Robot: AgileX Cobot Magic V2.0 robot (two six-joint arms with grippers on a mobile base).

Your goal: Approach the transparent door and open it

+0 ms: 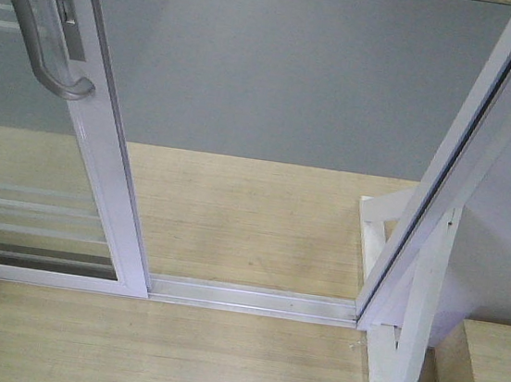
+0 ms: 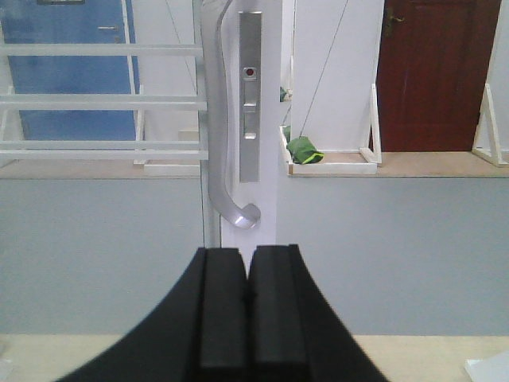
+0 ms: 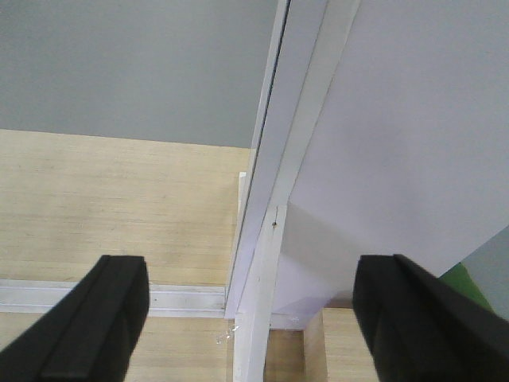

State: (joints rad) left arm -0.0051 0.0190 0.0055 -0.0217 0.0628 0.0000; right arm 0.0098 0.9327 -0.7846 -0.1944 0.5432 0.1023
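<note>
The transparent door (image 1: 104, 135) stands at the left of the front view. Its white stile slants down to the floor track (image 1: 252, 298), and its curved grey handle (image 1: 41, 34) is at the top left. A gap lies between the stile and the white frame post (image 1: 453, 178) on the right. In the left wrist view the handle (image 2: 219, 119) and lock plate (image 2: 250, 95) are straight ahead. My left gripper (image 2: 248, 255) is shut and empty, just below the handle's lower end and apart from it. My right gripper (image 3: 253, 270) is wide open, with the frame post (image 3: 270, 199) between its fingers further off.
A white brace (image 1: 403, 358) and a wooden box (image 1: 493, 379) stand by the right post. Grey floor (image 1: 288, 74) lies beyond the wooden sill. Past the glass are a brown door (image 2: 437, 72), a blue panel (image 2: 71, 72) and a green object (image 2: 304, 150).
</note>
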